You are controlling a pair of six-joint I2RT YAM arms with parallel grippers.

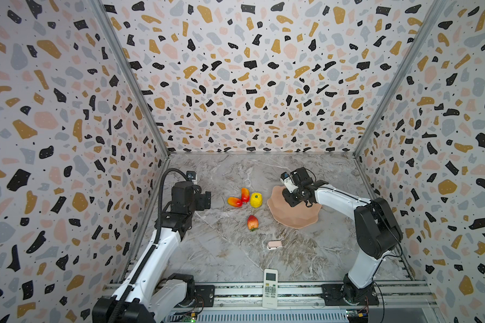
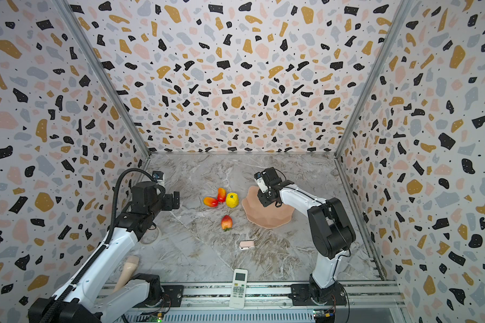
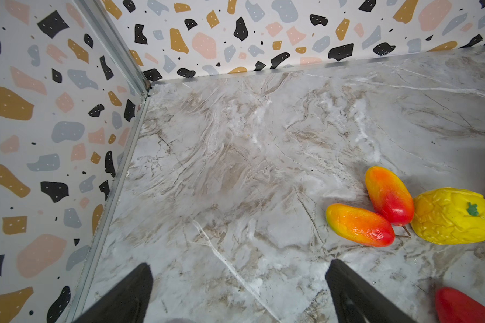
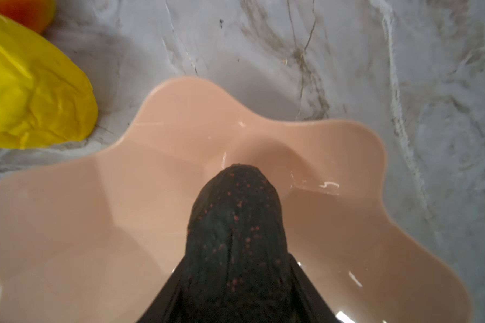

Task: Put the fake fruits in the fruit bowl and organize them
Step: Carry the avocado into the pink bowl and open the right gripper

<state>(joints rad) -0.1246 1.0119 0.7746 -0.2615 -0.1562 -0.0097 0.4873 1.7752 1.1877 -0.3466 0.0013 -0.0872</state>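
Right gripper (image 1: pixel 291 199): jaws clenched on dark fruit (image 4: pixel 237 218) over the pink bowl (image 4: pixel 347 156).
Left gripper (image 3: pixel 240 267): jaws released, apart above the bench (image 3: pixel 235 167).

No text, brand, number or sign can be read anywhere.
White remote control (image 1: pixel 270 288) (image 2: pixel 238 288), at the front edge of the tabletop (image 1: pixel 235 251): small screen and rows of buttons show in both top views. Any markings on them, and the faint print near its lower end, are too small to read.
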